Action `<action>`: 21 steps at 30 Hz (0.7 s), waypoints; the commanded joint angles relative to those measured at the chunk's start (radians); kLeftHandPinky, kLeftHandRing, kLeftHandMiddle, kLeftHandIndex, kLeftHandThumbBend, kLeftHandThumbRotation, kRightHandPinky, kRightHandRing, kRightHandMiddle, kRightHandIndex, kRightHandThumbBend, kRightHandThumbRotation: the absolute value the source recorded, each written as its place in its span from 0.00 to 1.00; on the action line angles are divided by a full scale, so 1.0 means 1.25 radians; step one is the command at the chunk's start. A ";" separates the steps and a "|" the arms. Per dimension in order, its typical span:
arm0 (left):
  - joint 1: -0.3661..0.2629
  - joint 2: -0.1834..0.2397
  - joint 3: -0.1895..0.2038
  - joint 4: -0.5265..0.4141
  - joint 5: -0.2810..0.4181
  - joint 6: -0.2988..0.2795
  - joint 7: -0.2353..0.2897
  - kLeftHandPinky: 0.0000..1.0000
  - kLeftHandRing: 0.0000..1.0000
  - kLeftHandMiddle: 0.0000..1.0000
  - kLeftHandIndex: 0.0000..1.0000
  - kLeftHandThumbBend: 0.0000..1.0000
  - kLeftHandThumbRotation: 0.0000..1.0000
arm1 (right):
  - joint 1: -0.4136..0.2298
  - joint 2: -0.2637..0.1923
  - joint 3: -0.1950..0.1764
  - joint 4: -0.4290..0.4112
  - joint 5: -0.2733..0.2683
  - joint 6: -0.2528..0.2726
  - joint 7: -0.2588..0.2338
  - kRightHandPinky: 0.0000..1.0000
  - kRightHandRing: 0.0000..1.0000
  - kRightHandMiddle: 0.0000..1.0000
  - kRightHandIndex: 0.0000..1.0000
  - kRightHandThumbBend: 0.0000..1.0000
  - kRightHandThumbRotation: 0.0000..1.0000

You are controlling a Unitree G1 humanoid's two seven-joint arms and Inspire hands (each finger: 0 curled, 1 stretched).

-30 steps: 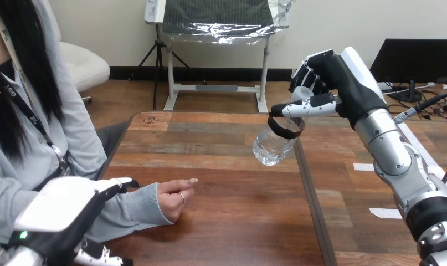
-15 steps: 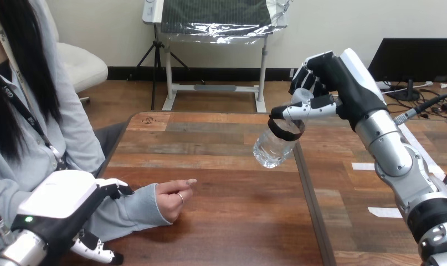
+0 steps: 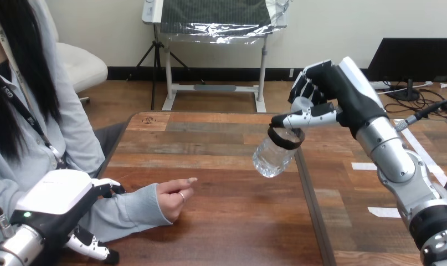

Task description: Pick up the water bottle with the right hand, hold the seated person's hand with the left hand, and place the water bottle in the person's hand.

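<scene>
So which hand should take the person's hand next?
Left. The left hand is at the person's sleeve, just behind the person's hand resting on the table. The right hand is occupied, curled round the water bottle held above the table.

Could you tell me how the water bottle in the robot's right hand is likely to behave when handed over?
The water bottle looks like thin clear plastic, so it probably dents under a firm squeeze. Its smooth round body could slip, or roll if laid on the table. The right hand grips it near its top, tilted, so it may pivot.
</scene>
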 commanded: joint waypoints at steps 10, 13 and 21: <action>-0.143 0.050 -0.091 0.174 0.047 -0.011 0.107 0.73 0.75 0.76 0.79 1.00 0.38 | -0.019 -0.019 -0.039 -0.056 0.038 -0.049 0.020 0.12 0.18 0.26 0.25 0.66 0.00; -0.162 0.051 -0.105 0.206 0.044 -0.007 0.112 0.73 0.75 0.76 0.79 1.00 0.41 | -0.016 -0.021 -0.040 -0.057 0.040 -0.059 0.022 0.13 0.18 0.26 0.25 0.65 0.00; -0.185 0.061 -0.137 0.245 0.041 -0.009 0.132 0.74 0.76 0.76 0.80 1.00 0.46 | -0.010 -0.022 -0.048 -0.067 0.061 -0.057 0.043 0.13 0.17 0.26 0.25 0.65 0.00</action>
